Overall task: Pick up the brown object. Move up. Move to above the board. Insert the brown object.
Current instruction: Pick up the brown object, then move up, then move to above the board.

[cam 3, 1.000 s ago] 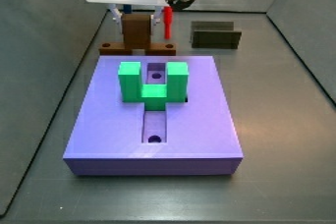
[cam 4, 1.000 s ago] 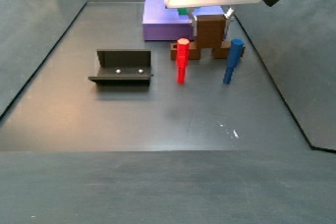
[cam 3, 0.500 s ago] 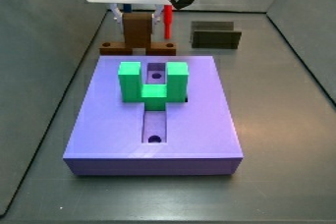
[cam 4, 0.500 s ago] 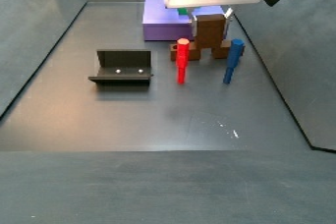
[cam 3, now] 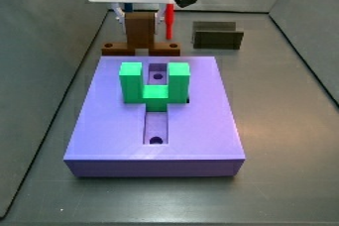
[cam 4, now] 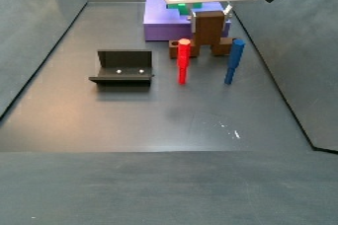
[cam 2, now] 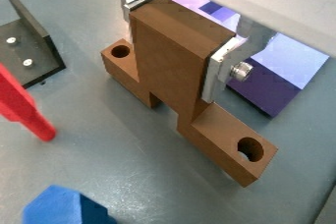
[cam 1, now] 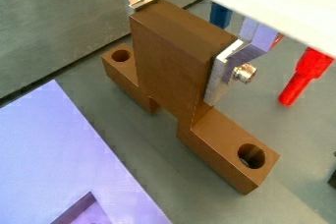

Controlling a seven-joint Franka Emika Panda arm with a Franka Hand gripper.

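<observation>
One brown object [cam 1: 184,81], one board [cam 3: 157,111] carrying one green block [cam 3: 155,83], one fixture [cam 4: 122,68], one red peg [cam 4: 184,61] and one blue peg [cam 4: 234,61] are in view. The arm reaches straight down behind the board's far edge. Its end effector [cam 2: 178,43] pinches the brown object's upright block between silver fingers [cam 1: 239,59], the bar's base just off the floor beside the pegs. Against half a second ago, the end effector and the brown object have risen slightly.
</observation>
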